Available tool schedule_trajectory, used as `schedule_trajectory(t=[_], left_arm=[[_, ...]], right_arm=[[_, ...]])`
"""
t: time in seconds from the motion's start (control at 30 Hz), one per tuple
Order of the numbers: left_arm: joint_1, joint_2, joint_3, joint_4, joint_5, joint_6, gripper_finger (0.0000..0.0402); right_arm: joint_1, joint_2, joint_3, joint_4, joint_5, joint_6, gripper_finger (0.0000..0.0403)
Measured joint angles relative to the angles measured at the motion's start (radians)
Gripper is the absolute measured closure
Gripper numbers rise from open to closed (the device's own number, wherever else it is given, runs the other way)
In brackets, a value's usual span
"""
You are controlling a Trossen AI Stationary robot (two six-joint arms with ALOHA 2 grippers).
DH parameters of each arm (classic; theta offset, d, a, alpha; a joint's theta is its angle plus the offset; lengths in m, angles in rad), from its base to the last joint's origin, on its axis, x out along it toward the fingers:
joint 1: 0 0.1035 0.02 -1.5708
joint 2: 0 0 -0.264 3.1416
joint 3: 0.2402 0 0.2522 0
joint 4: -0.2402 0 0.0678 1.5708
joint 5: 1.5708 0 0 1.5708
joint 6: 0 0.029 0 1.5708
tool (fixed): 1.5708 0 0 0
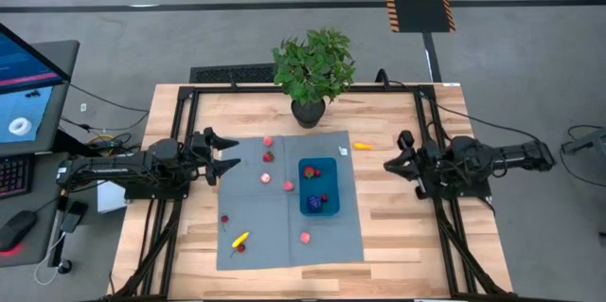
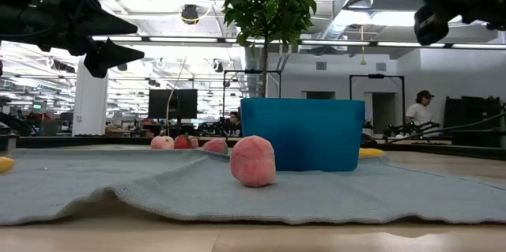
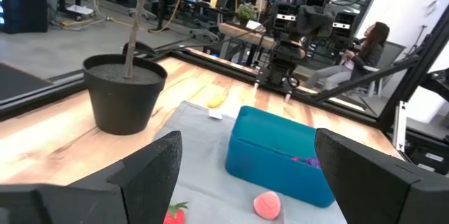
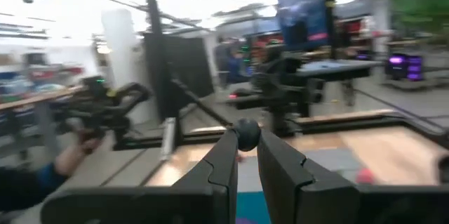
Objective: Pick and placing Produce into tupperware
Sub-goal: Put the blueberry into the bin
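**A few pieces boxed, most still out**

The shallow blue plastic tupperware (image 1: 319, 186) sits on the grey cloth mat (image 1: 284, 245), holding three or so toy pieces. Seven-odd remain scattered. The left claw (image 1: 225, 154) gapes empty; the right claw (image 1: 391, 164) is nearly closed on a small dark round piece.

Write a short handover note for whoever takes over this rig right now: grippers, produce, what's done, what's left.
Left gripper: open, empty, raised at the mat's left edge.
Right gripper: nearly shut, a small dark round piece in it, raised right of the mat.
Tupperware: on the mat, holding a red piece and the purple-blue cluster.
Left: about eight pieces loose on the mat, among them the yellow one, plus a yellow piece on the table near the potted plant.
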Motion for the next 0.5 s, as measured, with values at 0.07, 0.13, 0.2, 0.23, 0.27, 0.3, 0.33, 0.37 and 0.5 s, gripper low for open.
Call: schedule_trajectory(t=[0.07,0.13,0.2,0.23,0.27,0.3,0.33,0.37,0.5], left_arm=[[0.000,0.000,0.000,0.004,-0.004,0.009,0.0086],[0.000,0.000,0.000,0.018,-0.004,0.011,0.0086],[0.000,0.000,0.000,0.034,-0.003,0.011,0.0086],[0.000,0.000,0.000,0.042,-0.002,0.015,0.0086],[0.000,0.000,0.000,0.045,0.003,0.019,0.0086],[0.000,0.000,0.000,0.046,0.003,0.024,0.0086],[0.000,0.000,0.000,0.045,0.003,0.028,0.0086],[0.000,0.000,0.000,0.043,0.002,0.030,0.0086],[0.000,0.000,0.000,0.044,0.002,0.030,0.0086]], right_arm=[[-0.019,0.000,0.000,-0.019,0.019,-0.007,0.0331],[-0.038,0.000,0.000,-0.024,0.022,-0.008,0.0331],[-0.056,0.000,0.000,-0.021,0.025,0.005,0.0331],[-0.065,0.000,0.000,-0.023,0.029,0.010,0.0331],[-0.072,0.000,0.000,-0.024,0.035,0.014,0.0331],[-0.078,0.000,0.000,-0.024,0.042,0.017,0.0331],[-0.083,0.000,0.000,-0.024,0.045,0.017,0.0331],[-0.089,0.000,0.000,-0.027,0.046,0.017,0.0331],[-0.104,0.000,0.000,-0.040,0.046,0.028,0.0331]])
